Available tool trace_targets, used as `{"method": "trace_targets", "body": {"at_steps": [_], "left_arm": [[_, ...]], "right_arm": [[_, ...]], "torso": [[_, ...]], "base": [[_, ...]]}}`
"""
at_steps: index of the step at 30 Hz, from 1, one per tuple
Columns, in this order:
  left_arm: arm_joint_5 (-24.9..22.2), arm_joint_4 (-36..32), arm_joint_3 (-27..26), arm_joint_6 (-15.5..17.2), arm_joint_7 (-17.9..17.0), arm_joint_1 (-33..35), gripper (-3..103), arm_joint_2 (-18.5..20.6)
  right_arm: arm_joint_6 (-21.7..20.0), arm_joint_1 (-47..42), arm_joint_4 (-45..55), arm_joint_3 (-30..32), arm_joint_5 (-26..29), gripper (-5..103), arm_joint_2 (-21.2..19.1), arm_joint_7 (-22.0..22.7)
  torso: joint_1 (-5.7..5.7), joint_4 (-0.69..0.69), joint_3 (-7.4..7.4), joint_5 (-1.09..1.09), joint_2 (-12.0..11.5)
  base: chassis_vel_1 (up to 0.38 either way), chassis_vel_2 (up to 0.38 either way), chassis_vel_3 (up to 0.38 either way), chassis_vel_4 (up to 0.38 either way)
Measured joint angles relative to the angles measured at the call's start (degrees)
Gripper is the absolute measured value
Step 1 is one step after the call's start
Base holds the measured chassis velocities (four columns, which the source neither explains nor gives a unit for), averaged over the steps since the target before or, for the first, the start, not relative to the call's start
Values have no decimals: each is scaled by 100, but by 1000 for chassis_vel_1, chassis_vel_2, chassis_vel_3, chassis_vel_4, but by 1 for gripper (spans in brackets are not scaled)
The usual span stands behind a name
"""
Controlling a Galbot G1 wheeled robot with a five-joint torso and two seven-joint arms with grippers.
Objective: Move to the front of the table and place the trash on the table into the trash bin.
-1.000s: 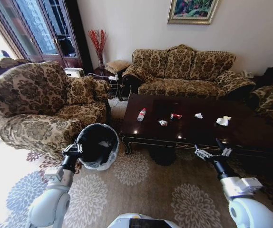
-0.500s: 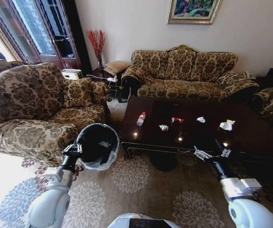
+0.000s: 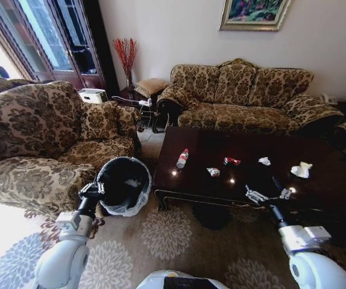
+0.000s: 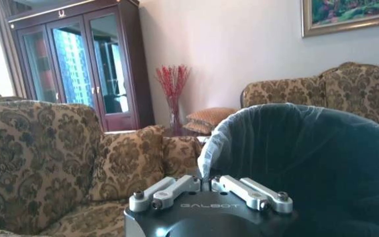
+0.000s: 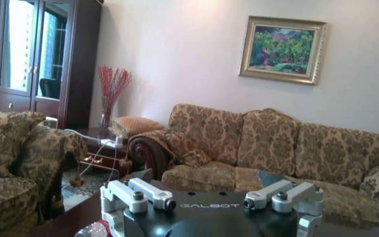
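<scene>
Floral sofas ring the dark wooden table (image 3: 317, 186), and I'm sitting at its near long edge with both arms raised in front of me. My left gripper (image 3: 93, 190) is clamped on the bagged rim of the trash bin (image 3: 123, 184), which hangs beside the table's left end over the carpet; the left wrist view shows the fingers (image 4: 170, 190) pinched together at the liner's edge. My right gripper (image 3: 269, 194) hovers over the near edge of the table with its fingers spread and nothing between them.

None of the trash has gone in yet, by my reading. The plastic bottle (image 3: 182, 158) lies toward the left end, a crumpled wrapper (image 3: 213, 172) sits nearer the front edge, a red wrapper (image 3: 231, 161) is a little beyond it, a small tissue (image 3: 264, 161) lies farther right, and a larger tissue (image 3: 301, 170) is toward the right end. So the approach looks about done, and all the picking is left.

A pale patch inside the bin could be litter or a fold of liner; I can't tell. The table's right end is cut off at the frame edge, so anything lying there is out of my sight.
</scene>
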Motion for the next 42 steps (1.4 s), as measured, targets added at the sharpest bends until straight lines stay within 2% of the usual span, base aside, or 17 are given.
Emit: {"method": "trace_targets", "body": {"at_steps": [22, 27, 30, 33, 36, 39, 42], "left_arm": [[27, 133, 33, -50, 6, -34, 3, -13], [-60, 75, 17, -63, -22, -38, 3, -12], [-257, -39, 13, -68, -117, -78, 3, 16], [-774, -407, -29, -63, -313, -189, 3, 128], [-936, -601, -62, -44, -376, -197, 3, 177], [-971, -685, -80, -30, -404, -130, 3, 189], [-929, -691, -88, 103, -426, -106, 3, 191]], "right_arm": [[5, 64, -109, -28, -22, 100, 18, 7], [-119, 135, -59, -75, 5, 100, -27, 125], [-311, 273, 101, -69, 279, 100, -100, 243], [-677, 633, 566, 14, 1014, 100, -333, 802], [-822, 760, 735, 71, 1234, 100, -460, 1017], [-891, 742, 785, 89, 1284, 100, -513, 1072], [-880, 660, 631, -4, 1102, 100, -481, 968]], "torso": [[-1, 0, -1, 0, -3], [0, 0, -1, 0, -4], [2, 0, 0, 0, -5], [-4, 0, -3, -1, -4], [-5, 0, -4, 0, -3], [-4, 1, -3, 1, -4], [-2, -1, -2, -1, -4]], "base": [[-139, 159, 154, -141], [-110, 86, 96, -99], [-8, 11, 17, -10], [0, 0, 0, 0], [0, 0, 0, 0], [0, 0, 0, 0], [0, 0, 0, 0]]}}
